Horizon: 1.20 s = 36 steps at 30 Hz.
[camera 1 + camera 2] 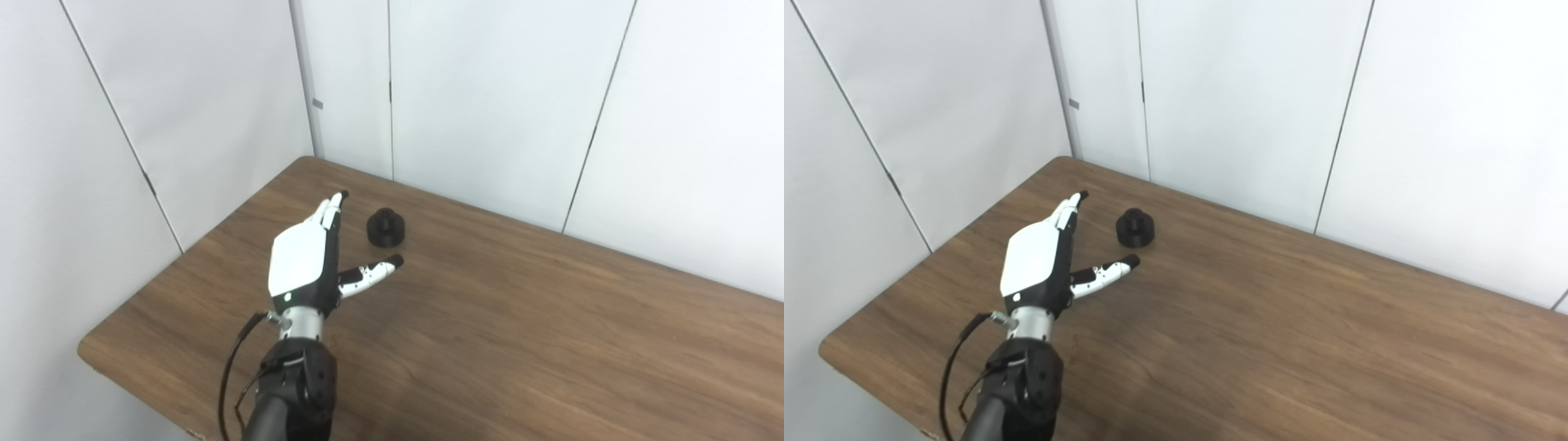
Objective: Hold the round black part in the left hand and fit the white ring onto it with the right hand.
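Reaching with left robot hand (306, 260) spread wide, nothing held; straddling round black part (387, 227) on tabletop (520, 318) before closing.

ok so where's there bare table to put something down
Nearly all of the table right of the left hand and the round black part is bare wood, out to the wall. The only crowded patch is the far left corner, where hand and part sit close.

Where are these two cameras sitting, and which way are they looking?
Left eye view: on the robot's head, looking down at the wooden table; the left hand, open, and its forearm show.
Right eye view: beside it, slightly to the right, facing the same way; same arm shows.
Shared: the round black part on the table beyond the thumb, white wall panels. No right hand or white ring visible.
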Tool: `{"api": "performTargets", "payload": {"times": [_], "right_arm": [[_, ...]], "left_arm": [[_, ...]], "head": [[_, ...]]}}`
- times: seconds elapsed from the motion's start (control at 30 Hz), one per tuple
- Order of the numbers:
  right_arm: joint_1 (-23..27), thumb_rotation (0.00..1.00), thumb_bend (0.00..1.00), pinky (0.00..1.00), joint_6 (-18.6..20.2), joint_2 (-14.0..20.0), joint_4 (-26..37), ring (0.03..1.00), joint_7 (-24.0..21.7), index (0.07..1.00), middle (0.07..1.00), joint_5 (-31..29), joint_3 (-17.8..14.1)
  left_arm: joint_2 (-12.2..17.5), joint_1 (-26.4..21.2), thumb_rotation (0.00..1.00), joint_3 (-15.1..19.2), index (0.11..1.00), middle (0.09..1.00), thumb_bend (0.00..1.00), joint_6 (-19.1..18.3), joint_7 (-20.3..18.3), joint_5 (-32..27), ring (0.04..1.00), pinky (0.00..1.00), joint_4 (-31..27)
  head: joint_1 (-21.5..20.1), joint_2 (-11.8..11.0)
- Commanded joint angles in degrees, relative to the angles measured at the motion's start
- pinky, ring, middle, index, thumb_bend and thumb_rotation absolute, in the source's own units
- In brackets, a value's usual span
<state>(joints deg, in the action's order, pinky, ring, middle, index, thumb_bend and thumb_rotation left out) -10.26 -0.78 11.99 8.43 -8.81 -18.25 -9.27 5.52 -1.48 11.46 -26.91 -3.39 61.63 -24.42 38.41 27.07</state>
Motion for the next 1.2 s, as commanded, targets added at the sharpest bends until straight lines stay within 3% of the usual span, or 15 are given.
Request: {"api": "performTargets", "payload": {"times": [0.0,0.13,0.43,0.77,1.17], "right_arm": [[-1.9,0.81,0.75,0.99,1.6,-0.1,-3.6,1.000,-0.5,1.000,1.000,-0.4,-0.1],[-2.0,0.80,0.72,0.99,1.5,0.1,-3.4,1.000,-0.8,1.000,1.000,-0.7,-0.2],[-2.4,0.79,0.73,1.00,1.4,0.3,-3.7,1.000,-1.2,1.000,1.000,-1.3,-0.7],[-3.2,0.79,0.73,0.99,0.6,0.6,-3.8,1.000,-1.8,1.000,1.000,-1.3,-1.1],[-4.3,0.79,0.72,0.98,-0.5,1.0,-4.0,1.000,-3.1,1.000,1.000,-1.3,-1.4]], "left_arm": [[-0.1,-3.0,0.58,1.5,0.981,0.988,0.88,0.0,-0.2,1.7,0.943,0.91,1.7],[-0.3,-5.7,0.52,3.6,0.987,1.000,0.89,0.0,0.8,1.6,0.967,0.97,7.5],[1.1,-10.3,0.48,6.3,0.979,1.000,0.92,0.0,5.4,-1.8,0.986,1.00,20.1],[4.3,-13.4,0.44,6.1,0.958,1.000,0.92,0.0,12.3,-9.3,0.996,1.00,31.3],[6.9,-16.1,0.44,3.8,0.939,0.995,0.97,0.4,17.8,-19.3,0.986,1.00,39.6]], "head": [[-0.1,0.1],[-0.1,0.1],[-0.3,-0.1],[-0.8,-0.4],[-2.3,-0.5]]}}
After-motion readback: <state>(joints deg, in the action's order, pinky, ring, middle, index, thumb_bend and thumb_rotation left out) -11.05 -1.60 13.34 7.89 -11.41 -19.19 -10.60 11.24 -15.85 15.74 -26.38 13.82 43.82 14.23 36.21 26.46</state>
